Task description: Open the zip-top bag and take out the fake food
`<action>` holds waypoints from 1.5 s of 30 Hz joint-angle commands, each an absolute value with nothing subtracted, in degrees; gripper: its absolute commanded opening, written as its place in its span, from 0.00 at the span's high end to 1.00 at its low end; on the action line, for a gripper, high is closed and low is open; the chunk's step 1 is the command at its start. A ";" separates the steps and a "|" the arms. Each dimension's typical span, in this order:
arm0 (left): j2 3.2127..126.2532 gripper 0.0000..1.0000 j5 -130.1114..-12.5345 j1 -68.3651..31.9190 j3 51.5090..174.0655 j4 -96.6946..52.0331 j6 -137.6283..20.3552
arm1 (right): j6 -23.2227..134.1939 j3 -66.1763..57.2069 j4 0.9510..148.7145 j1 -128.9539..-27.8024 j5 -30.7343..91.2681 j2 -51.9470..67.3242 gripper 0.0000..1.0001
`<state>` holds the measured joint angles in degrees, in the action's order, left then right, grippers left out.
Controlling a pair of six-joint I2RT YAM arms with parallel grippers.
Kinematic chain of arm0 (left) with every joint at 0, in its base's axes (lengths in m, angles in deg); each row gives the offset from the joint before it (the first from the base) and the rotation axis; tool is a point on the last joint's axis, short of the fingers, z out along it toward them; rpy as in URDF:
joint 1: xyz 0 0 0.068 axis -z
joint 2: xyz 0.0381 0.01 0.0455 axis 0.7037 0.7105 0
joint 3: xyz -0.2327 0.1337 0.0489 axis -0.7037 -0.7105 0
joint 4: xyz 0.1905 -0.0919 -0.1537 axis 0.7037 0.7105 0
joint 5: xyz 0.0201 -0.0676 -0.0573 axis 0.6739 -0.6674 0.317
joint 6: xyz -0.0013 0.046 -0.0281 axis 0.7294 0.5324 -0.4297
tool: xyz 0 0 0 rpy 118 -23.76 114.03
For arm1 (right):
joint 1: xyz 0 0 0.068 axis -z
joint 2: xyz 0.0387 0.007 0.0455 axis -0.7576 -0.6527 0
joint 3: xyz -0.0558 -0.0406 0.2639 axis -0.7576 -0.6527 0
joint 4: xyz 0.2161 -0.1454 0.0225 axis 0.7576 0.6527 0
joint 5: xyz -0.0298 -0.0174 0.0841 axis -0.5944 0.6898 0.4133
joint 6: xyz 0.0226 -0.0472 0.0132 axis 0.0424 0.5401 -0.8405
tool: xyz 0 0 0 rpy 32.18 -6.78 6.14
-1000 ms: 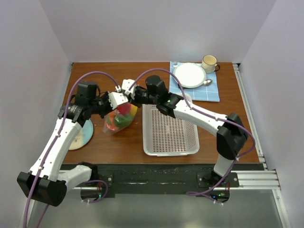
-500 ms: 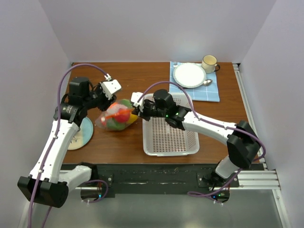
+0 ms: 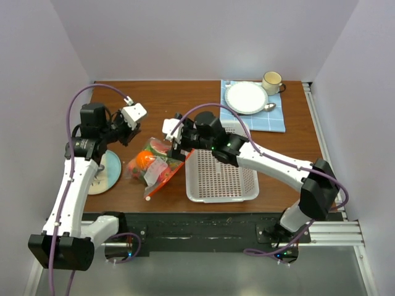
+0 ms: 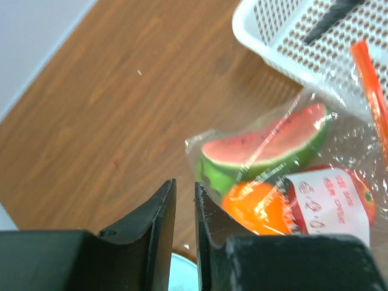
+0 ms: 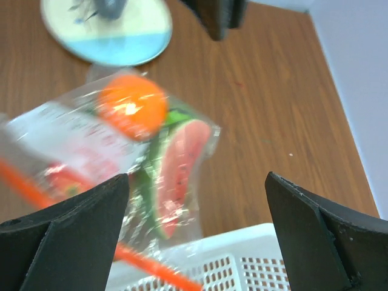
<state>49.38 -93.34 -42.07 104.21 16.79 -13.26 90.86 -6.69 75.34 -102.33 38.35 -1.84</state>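
Observation:
The zip-top bag (image 3: pixel 155 169) lies on the wooden table, its red-orange zip strip (image 3: pixel 178 168) against the white basket's left rim. Through the clear plastic show the fake food: an orange (image 4: pixel 254 206), a watermelon slice (image 4: pixel 267 145), a red piece behind a white label (image 4: pixel 330 200) and green pieces. My left gripper (image 3: pixel 131 126) hovers up and left of the bag. In its wrist view the left gripper (image 4: pixel 185 185) has only a narrow gap with nothing in it. My right gripper (image 5: pixel 197 182) stands wide open above the bag's watermelon end and the basket rim, holding nothing.
The white perforated basket (image 3: pixel 222 169) sits right of the bag. A pale blue and cream plate (image 3: pixel 106 172) lies at the left near the left arm. At the back right a blue cloth (image 3: pixel 274 120) carries a white plate (image 3: pixel 247 97), a spoon and a cup (image 3: pixel 271 80).
Both grippers have let go of the bag, which dropped lower and leans on the basket. The right jaws opened wide; the left arm drew back to the left.

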 commanded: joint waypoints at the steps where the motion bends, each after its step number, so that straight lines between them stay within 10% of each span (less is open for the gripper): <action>1: 48.57 0.77 -95.23 -43.67 99.09 17.22 -10.06 | 98.15 -10.39 83.29 -108.90 30.03 5.25 0.01; 8: 56.20 0.78 -102.68 -44.46 95.46 15.28 -11.81 | 101.77 -14.38 83.74 -120.88 2.52 6.25 0.01; 15: 68.06 0.75 -107.62 -44.46 96.78 12.74 -13.48 | 92.10 -12.35 84.36 -119.83 12.17 7.46 0.01; 24: 77.12 0.74 -110.17 -44.37 101.35 10.62 -13.84 | 101.32 -17.44 68.73 -121.58 -7.77 8.78 0.01; 45: 83.10 0.74 -108.76 -39.28 104.52 6.93 -14.89 | 120.05 -28.88 61.23 -124.93 4.34 9.05 0.01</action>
<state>81.51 -108.05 -40.36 102.46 9.20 -14.11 118.33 -30.65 61.37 -125.02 -0.36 7.45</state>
